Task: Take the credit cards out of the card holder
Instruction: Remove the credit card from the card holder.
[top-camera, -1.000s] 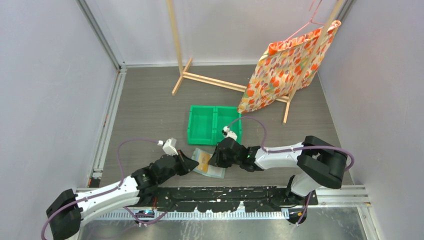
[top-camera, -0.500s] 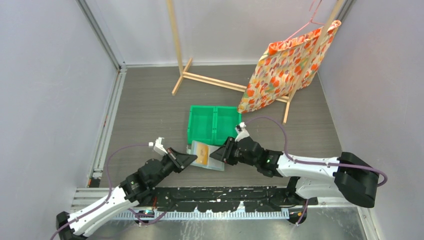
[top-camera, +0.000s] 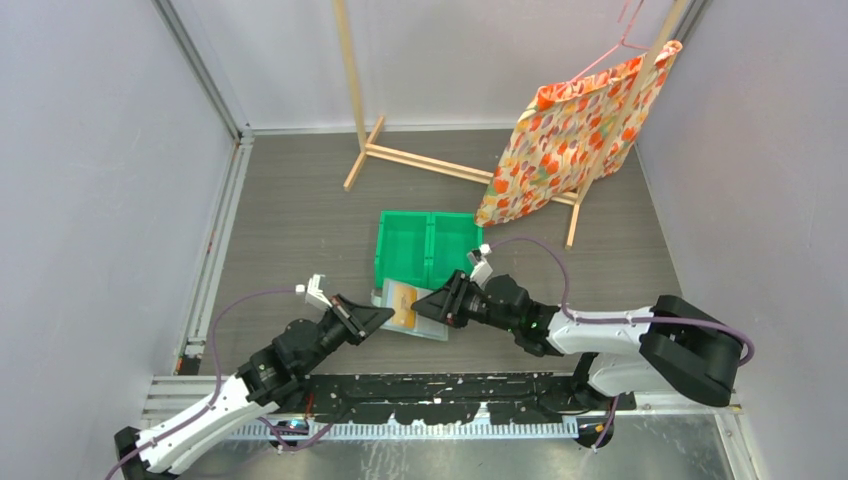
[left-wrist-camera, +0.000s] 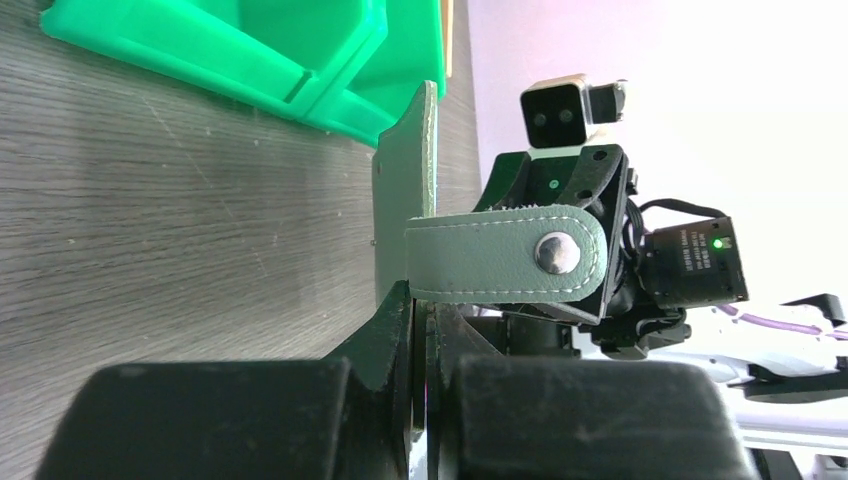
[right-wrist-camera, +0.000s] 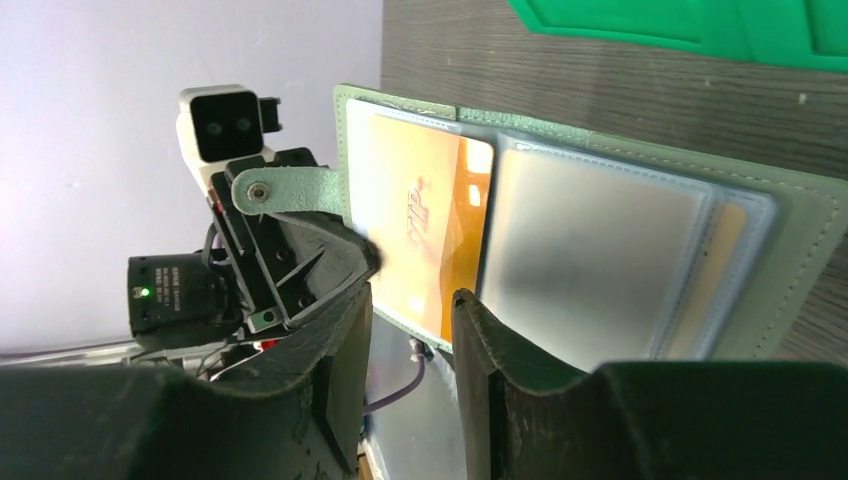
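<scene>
My left gripper (top-camera: 374, 318) clamps the left end of the card holder (top-camera: 416, 318), spread open pockets-up, long axis left-to-right in the air above the grey wood-grain table (top-camera: 290, 230) before the green bin (top-camera: 428, 248), pale walls around, my right gripper (top-camera: 431, 307) jaws apart.

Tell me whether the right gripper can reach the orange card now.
Probably yes: the left gripper holds the holder open, and the right gripper, jaws parted, faces the orange card with nothing between.
</scene>
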